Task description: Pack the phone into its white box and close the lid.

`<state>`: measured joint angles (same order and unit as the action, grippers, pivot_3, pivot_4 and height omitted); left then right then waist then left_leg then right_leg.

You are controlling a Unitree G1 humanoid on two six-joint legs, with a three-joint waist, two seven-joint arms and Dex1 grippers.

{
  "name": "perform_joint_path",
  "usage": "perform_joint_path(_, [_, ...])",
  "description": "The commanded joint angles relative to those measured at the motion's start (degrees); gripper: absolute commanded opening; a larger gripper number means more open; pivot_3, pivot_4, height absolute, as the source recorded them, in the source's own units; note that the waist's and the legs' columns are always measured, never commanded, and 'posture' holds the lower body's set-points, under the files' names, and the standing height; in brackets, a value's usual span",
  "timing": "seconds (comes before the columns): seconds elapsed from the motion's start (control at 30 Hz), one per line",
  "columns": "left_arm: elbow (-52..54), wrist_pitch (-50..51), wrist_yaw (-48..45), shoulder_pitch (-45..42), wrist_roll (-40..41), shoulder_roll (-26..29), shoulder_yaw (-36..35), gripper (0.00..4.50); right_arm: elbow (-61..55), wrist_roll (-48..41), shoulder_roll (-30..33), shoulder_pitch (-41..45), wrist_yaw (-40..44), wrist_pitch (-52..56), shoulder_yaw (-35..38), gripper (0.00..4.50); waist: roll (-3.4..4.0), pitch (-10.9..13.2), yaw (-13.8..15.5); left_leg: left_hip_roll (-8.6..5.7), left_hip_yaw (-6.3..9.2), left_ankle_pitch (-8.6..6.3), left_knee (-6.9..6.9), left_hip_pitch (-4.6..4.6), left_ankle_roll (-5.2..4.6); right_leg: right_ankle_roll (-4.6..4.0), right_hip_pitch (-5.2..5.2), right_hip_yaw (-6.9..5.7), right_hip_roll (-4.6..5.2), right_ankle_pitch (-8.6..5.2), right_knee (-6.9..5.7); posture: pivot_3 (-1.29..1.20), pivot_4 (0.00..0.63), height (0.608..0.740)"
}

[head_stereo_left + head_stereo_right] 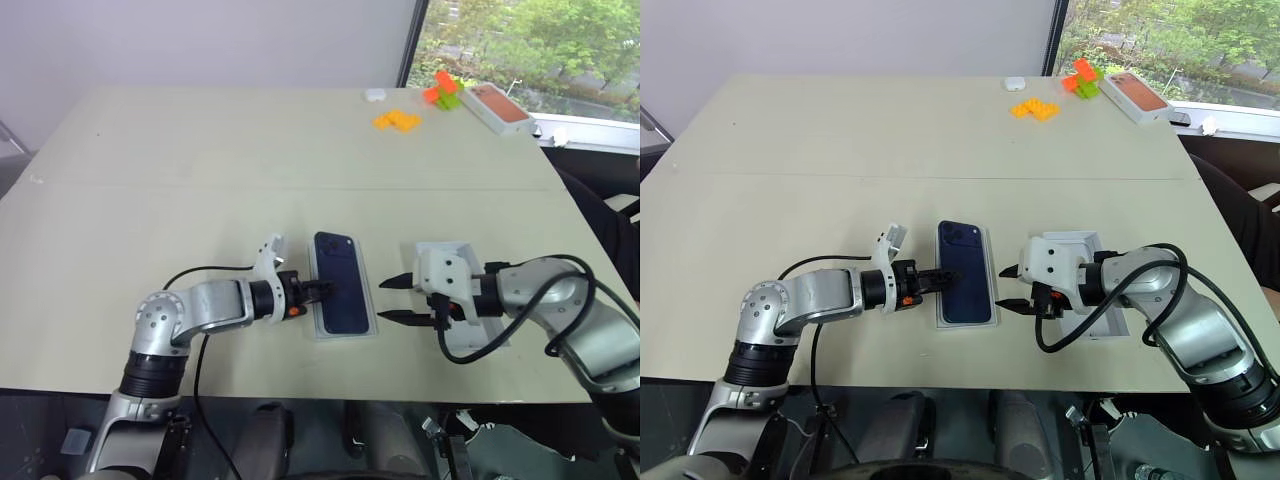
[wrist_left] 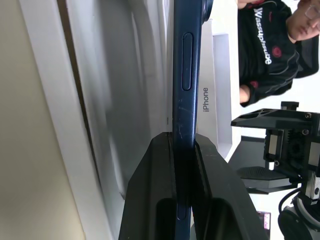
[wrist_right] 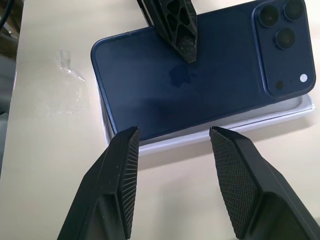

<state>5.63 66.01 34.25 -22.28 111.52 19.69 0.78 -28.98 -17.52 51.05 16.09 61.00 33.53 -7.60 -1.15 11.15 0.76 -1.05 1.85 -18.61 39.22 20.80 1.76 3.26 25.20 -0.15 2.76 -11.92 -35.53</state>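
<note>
While the left claw is clamped on the phone by its long edge, the phone sits over the white box, camera cluster at the far end, back side up. Left wrist view shows both fingers pinching the phone's thin edge, tray wall right alongside. Can't tell if it's fully seated or a bit proud of the tray.

Right claw is released, jaws apart, holding nothing, hovering just beside the box's right edge, pointing at it. Lid lies on the desk under/behind the right arm, inside up, mostly hidden by the wrist.

Step in hand, imo: seat the phone, then let go. To do it well:
- keep phone level and square w/ tray walls before release; a tilted edge will likely ride the rim
- open left claw slowly, back out sideways along the desk, not up, or the fingers may drag the phone out
- right claw could brace the tray's free side so it doesn't slide during release
- only then go for the lid; it's a close fit, so align one long edge first and lower the rest

Risk: glossy phone, narrow grip, may slip or skew.

Far corner stuff (orange blocks, other box) is well apart, no issue.
</note>
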Motion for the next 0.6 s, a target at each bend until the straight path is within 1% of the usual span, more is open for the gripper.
perform_joint_path(0.03, [0.84,0.31,0.67,-0.23,1.48,-0.75,-1.47,0.00,-0.89,0.20,0.53,0.46,-0.27,-0.94,0.43,2.33,0.00,0.00,0.00,0.00,0.00,0.00,0.00,0.00,0.00,0.00,-0.01,0.00,0.00,0.00,0.00,0.00,0.150,0.740])
perform_joint_path(0.27, [0.93,0.42,1.42,-0.02,1.48,-1.13,-1.82,0.00,-0.90,0.49,0.53,0.47,-0.08,-1.31,0.29,2.33,0.00,0.00,-0.01,-0.01,0.00,-0.01,-0.02,-0.34,-0.02,-0.02,-0.32,0.00,0.00,-0.02,0.01,0.00,0.150,0.740])
perform_joint_path(0.6, [2.22,0.81,-0.77,0.52,1.48,-0.53,-4.85,0.00,-0.53,0.68,0.47,0.96,0.27,-1.86,-0.27,2.33,-0.01,0.00,-0.03,-0.01,0.02,-0.01,-0.02,-0.40,-0.02,-0.03,-0.38,-0.01,-0.01,-0.03,0.01,0.00,0.150,0.740])
